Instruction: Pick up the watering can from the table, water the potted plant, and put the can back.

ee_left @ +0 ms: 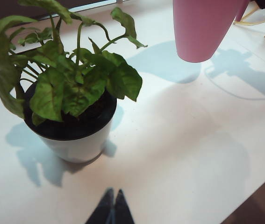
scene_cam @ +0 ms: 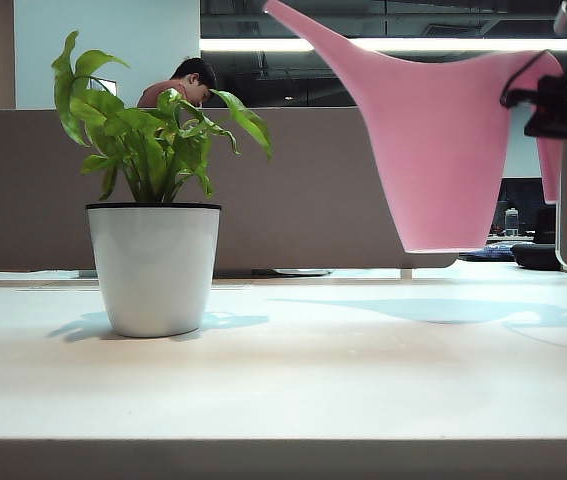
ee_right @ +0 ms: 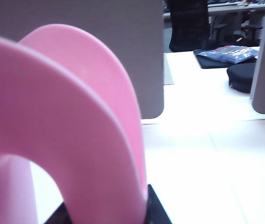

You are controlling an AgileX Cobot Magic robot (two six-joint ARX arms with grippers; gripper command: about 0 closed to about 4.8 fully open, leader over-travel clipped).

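Table; potted plant on it

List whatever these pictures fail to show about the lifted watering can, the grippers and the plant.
- Watering can: spout tip cut off by the exterior view's top edge; any water inside is hidden by its opaque wall.
- Right gripper: in its wrist view the blurred pink handle hides the fingertips; in the exterior view it is dark and cut by the right edge.
- Left gripper: only its closed tips show.
- Potted plant: leaves partly hide the soil.

A ceiling light strip glows at twelve o'clock in the exterior view. The desk is washed bright, with soft bluish shadows. The pink watering can looms blurred in the right wrist view.
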